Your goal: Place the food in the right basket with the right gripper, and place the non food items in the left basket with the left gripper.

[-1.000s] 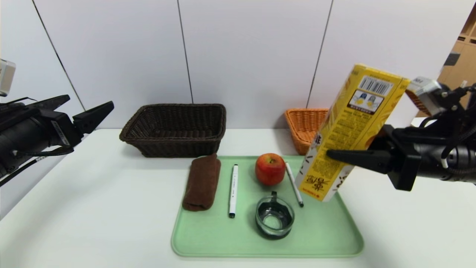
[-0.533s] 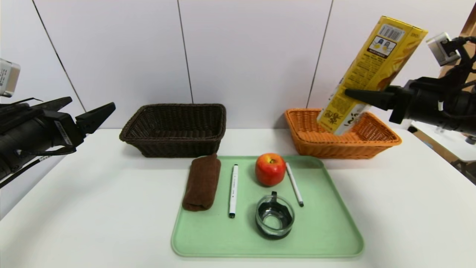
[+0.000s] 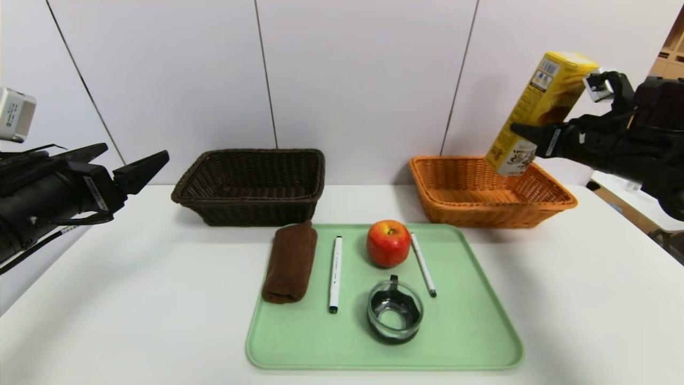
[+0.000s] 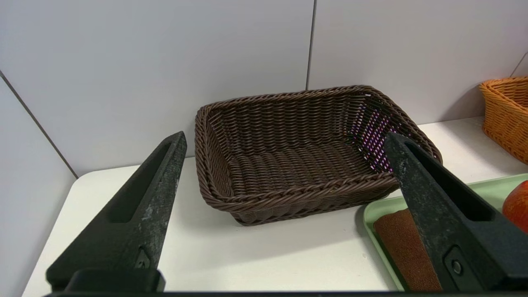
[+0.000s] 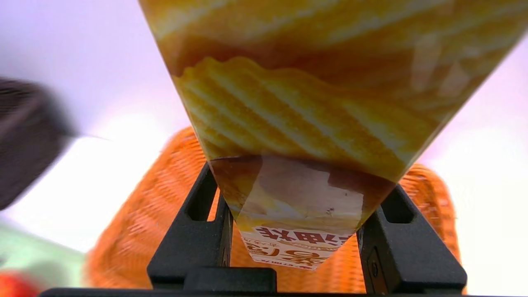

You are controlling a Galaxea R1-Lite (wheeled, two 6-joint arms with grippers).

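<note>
The right claw pinches the yellow box — tilted, up above the orange basket. The left claw hangs spread wide, left of the brown basket.

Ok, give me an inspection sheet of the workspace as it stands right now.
Surface: white table, green tray at its middle.
Job's things: yellow snack box held tilted above the orange basket; brown basket holds nothing; apple, brown cloth, two pens and glass cup on the tray, the cloth near its edge.
Clutter: nothing seen.
Grippers: right gripper shut on the box over the orange basket; left gripper open, off the table's left side, facing the brown basket.
Cables: black cables along the left arm.
Surroundings: white panelled wall behind.
</note>
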